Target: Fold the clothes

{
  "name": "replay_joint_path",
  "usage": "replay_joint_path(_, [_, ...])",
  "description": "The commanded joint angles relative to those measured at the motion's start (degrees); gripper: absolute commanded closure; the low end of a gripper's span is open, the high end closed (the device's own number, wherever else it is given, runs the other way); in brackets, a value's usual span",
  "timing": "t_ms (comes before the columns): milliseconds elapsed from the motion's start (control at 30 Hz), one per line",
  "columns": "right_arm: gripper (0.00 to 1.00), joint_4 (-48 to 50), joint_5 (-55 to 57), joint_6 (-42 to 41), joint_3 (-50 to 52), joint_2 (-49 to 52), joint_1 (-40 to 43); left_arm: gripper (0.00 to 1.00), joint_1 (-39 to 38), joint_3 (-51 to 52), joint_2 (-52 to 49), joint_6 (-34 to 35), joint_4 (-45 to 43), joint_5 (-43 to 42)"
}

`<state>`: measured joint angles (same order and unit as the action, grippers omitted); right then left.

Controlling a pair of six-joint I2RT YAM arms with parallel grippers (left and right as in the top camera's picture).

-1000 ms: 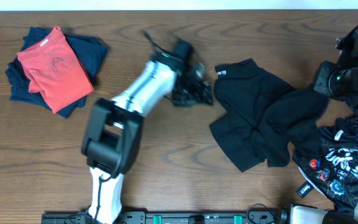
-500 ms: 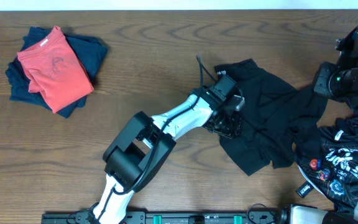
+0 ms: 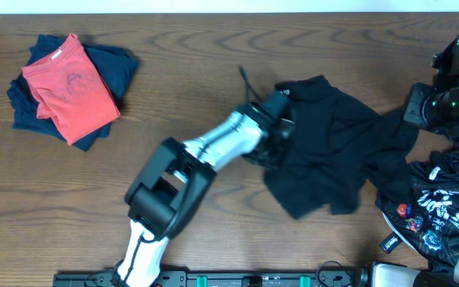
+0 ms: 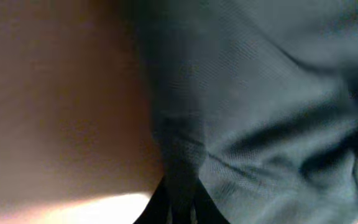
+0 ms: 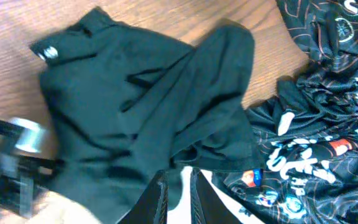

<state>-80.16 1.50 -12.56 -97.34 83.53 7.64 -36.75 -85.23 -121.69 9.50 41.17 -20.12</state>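
A large black garment (image 3: 333,151) lies crumpled right of the table's centre, a small white logo (image 3: 284,93) at its upper left corner. My left gripper (image 3: 276,142) is at the garment's left edge, shut on a pinch of the black fabric; in the left wrist view the cloth (image 4: 260,106) fills the right of the frame and runs down between the fingertips (image 4: 180,208). The right gripper (image 5: 179,183) hangs above the garment's right side (image 5: 154,99), fingers nearly together with nothing between them. A dark printed garment (image 3: 437,207) lies heaped at the far right.
A folded pile, a red-orange shirt (image 3: 68,84) on top of navy cloth (image 3: 110,60), lies at the back left. The right arm's base and camera housing (image 3: 445,100) stand at the right edge. Bare wooden table (image 3: 213,56) surrounds the left arm.
The left arm came down to the black garment. Its jaws closed on the garment's left edge, and the cloth has bunched slightly leftward. The right arm stayed put.
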Motion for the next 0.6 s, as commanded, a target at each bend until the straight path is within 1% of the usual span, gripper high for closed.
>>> replay_joint_path(0, [0.89,-0.2,1.7,0.0,0.0,-0.7,-0.4,0.94,11.3,-6.2,2.3,-3.7,2.5,9.2])
replay_joint_path(133, [0.91,-0.3,1.7,0.5,0.0,-0.5,-0.4,0.94,23.1,-15.5,2.8,-3.6,6.7,9.0])
replay_joint_path(200, [0.91,-0.5,1.7,0.5,0.0,-0.2,-0.4,0.94,27.6,-19.2,2.8,-2.9,8.6,8.4])
replay_joint_path(233, [0.91,-0.5,1.7,0.5,0.1,0.0,-0.4,0.83,29.8,-20.9,2.8,-2.8,9.6,7.4])
replay_joint_path(300, [0.91,-0.5,1.7,0.4,0.5,0.0,-0.4,0.45,32.9,-22.3,2.9,-2.8,11.0,4.5])
replay_joint_path(333, [0.92,-0.5,1.7,0.4,0.8,0.0,-0.4,0.34,34.4,-22.4,3.0,-2.8,12.2,2.6])
replay_joint_path(367, [0.91,-0.5,1.6,0.4,1.2,0.1,-0.4,0.3,35.6,-22.4,3.0,-2.8,13.7,0.8])
replay_joint_path(500, [0.88,0.0,1.5,0.4,3.9,0.1,-0.4,0.25,37.7,-21.5,3.0,-1.7,22.1,-6.3])
replay_joint_path(567, [0.8,0.1,0.9,0.3,6.1,0.1,-0.5,0.23,37.3,-20.8,3.0,-1.5,26.7,-6.4])
